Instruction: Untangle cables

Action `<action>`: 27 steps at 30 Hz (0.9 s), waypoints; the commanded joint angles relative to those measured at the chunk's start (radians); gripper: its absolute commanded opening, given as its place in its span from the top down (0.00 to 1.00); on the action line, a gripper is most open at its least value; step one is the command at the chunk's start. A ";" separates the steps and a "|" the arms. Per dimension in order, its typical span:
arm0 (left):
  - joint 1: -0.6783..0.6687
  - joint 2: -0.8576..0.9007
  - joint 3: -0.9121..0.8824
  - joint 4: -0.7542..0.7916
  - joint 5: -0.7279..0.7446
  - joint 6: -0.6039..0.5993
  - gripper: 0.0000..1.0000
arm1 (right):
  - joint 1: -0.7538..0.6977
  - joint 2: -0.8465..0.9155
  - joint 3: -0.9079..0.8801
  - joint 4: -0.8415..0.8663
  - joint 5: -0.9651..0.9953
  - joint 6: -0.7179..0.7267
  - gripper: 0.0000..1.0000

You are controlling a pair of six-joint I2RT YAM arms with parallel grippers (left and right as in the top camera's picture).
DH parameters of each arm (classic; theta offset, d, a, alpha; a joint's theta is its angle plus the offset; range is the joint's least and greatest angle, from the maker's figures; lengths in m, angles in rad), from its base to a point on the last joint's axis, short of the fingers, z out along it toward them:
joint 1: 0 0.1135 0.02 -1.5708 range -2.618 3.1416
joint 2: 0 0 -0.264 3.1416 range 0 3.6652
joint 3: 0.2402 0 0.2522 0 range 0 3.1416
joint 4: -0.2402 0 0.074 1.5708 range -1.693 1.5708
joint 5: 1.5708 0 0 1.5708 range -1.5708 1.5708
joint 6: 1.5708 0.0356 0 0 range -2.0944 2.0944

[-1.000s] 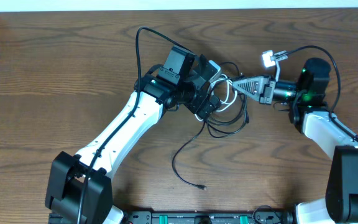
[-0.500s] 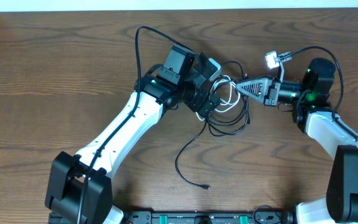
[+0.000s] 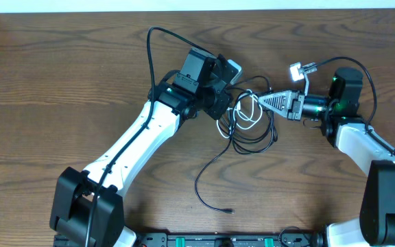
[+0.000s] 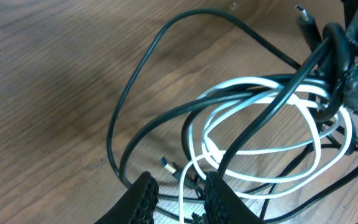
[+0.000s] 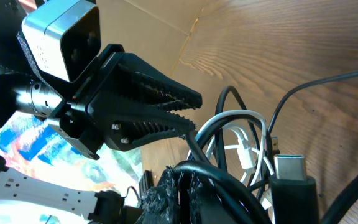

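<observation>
Right tool is carrying the cables (image 3: pixel 252 140) in one tangle. Left tool (image 4: pixel 180 193) is straddling strands at the tangle's left edge, narrow, grip unclear. Right tool (image 3: pixel 260 101) is sitting shut at its right edge. White cable (image 4: pixel 260 84) is coiling through its middle.

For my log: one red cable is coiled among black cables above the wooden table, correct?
Not red: the coiled cable is white, as the left wrist view shows. It does hang among black cables above the wooden table.
</observation>
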 commanded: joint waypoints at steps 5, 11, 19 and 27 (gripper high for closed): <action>0.004 0.003 0.003 0.000 0.154 -0.005 0.73 | 0.011 -0.021 -0.003 0.001 0.100 -0.021 0.99; 0.004 0.003 0.003 -0.030 0.290 0.087 0.50 | 0.011 -0.021 -0.003 0.021 0.103 0.014 0.99; 0.004 0.003 0.003 -0.042 0.298 0.115 0.22 | 0.028 -0.021 -0.003 0.217 -0.039 0.169 0.99; 0.004 0.003 0.003 -0.041 0.248 0.115 0.34 | 0.057 -0.021 -0.003 0.218 -0.097 0.165 0.99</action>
